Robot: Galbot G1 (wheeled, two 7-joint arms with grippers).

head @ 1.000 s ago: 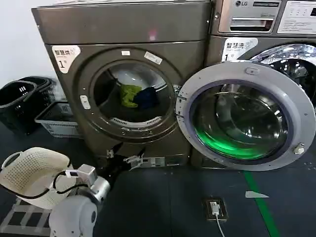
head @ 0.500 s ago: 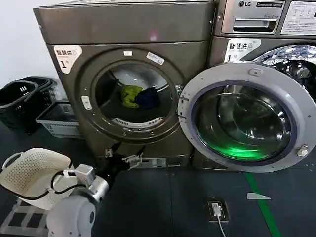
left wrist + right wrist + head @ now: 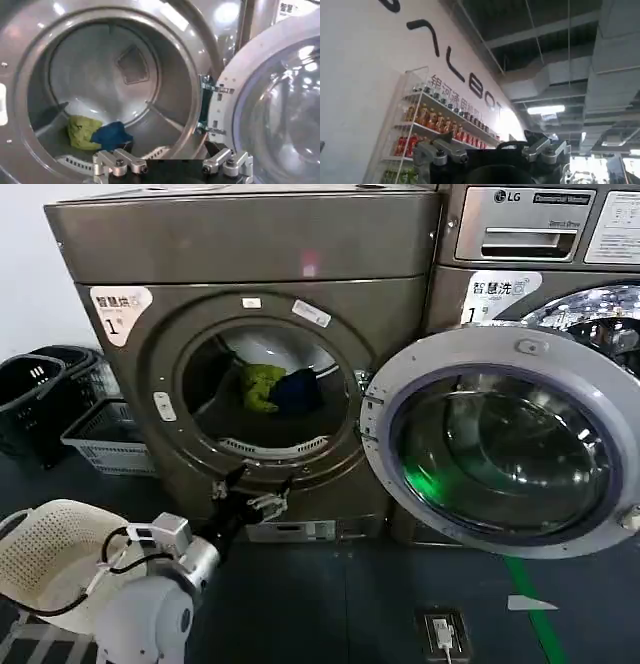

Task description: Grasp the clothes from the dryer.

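The left tool (image 3: 250, 496) reaches forward low in front of the dryer (image 3: 250, 254), just under the round opening, its fingers spread apart and holding nothing. The clothes (image 3: 278, 389), one yellow-green and one navy, lie together inside the drum. The right tool (image 3: 492, 150) points up toward the ceiling, also spread and empty.
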